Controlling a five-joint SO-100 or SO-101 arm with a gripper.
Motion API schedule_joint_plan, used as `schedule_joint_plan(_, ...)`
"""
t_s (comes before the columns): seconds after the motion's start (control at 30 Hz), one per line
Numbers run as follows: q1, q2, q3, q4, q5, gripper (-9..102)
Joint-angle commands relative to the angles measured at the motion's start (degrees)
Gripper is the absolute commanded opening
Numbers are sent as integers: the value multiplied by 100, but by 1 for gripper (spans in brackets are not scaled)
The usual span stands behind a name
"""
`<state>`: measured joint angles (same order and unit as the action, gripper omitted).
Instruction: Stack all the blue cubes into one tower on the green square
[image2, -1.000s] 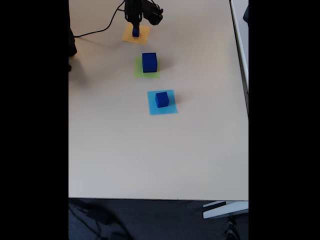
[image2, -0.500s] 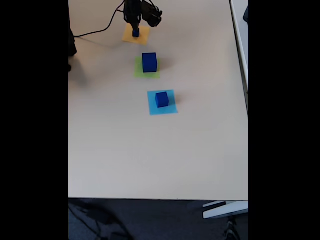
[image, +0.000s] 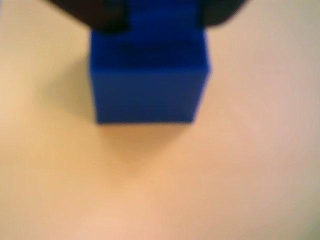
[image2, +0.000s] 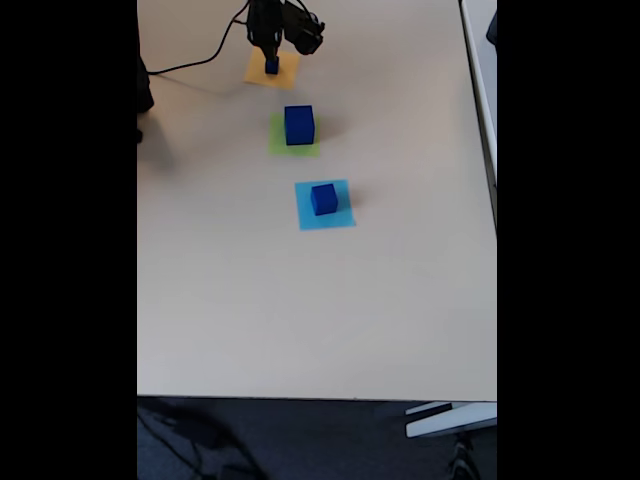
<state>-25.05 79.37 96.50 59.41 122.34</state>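
Note:
The smallest blue cube (image2: 271, 65) sits on the orange-yellow square (image2: 285, 72) at the far end of the table. My gripper (image2: 271, 58) comes down on it from above. In the wrist view the same blurred cube (image: 150, 90) lies between my two dark fingers (image: 95, 15), and the gripper (image: 162, 20) is shut on its sides. A large blue cube (image2: 299, 125) stands on the green square (image2: 280, 146). A medium blue cube (image2: 323, 199) rests on the light-blue square (image2: 335, 218).
A black cable (image2: 200, 60) trails left from the arm base across the table's far end. A dark object (image2: 146, 90) sits at the left edge. The beige table (image2: 300, 320) stretches bare towards its near edge.
Hardly anything has moved; the gripper has stayed over the small cube on the orange-yellow square.

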Motion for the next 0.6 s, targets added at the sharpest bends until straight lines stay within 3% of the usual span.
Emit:
schedule_joint_plan(0.0,44,149,-18,-62,-62,1)
schedule_joint_plan(0.57,70,149,-18,-141,-211,11)
